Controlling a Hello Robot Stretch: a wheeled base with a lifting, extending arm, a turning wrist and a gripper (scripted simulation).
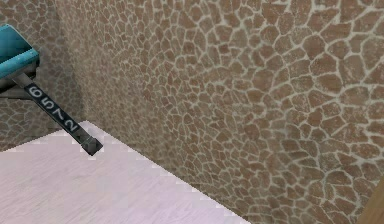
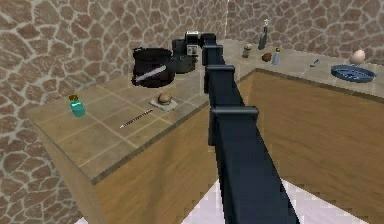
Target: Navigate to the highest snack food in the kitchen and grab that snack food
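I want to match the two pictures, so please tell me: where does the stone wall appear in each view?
Forward view: the stone wall covers the top and right, above the pale floor at lower left.
Arm side view: the stone wall runs along the top and left, behind the counter.
Shared landmark: the pale floor, at this view's bottom right corner.

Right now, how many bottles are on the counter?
At least 2: a small teal bottle stands on the left, and a tall dark bottle stands at the far end of the counter, by the wall. The little thing beside it is too small to name, and the arm may hide more.
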